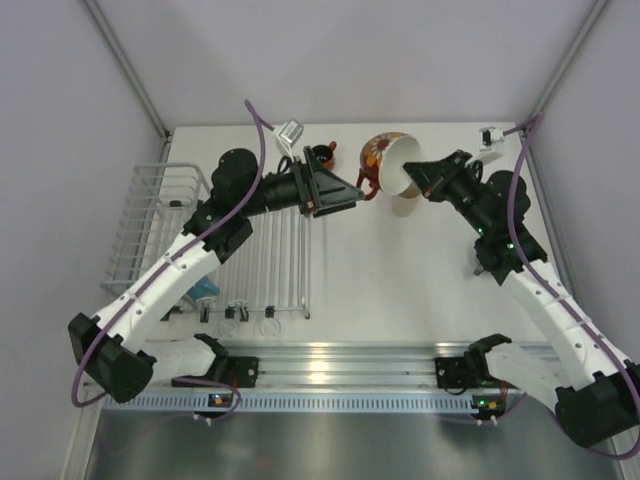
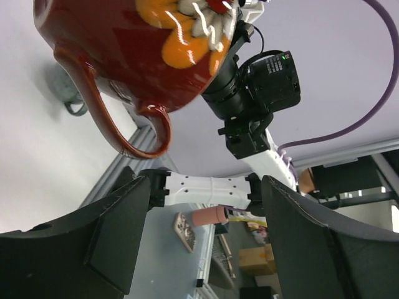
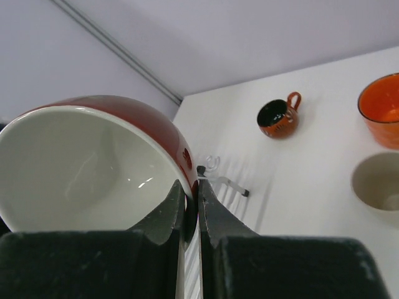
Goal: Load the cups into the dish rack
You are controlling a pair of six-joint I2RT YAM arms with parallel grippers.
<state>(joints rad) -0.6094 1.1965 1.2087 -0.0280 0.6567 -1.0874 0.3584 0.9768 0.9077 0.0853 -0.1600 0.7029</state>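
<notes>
no text legible, so far as visible

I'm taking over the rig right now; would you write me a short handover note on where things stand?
Right gripper: shut on the rim of the wide red mug, held off the table, tipped on its side.
Left gripper: open, empty, close to that mug's handle.
Small dark red mug, orange mug, cream mug: on the bare table.
Grey-blue mug: apparently the blurred shape on the table.
Done: no cup visibly in the dish rack.
Left: rack the red mug, then the others.
</notes>
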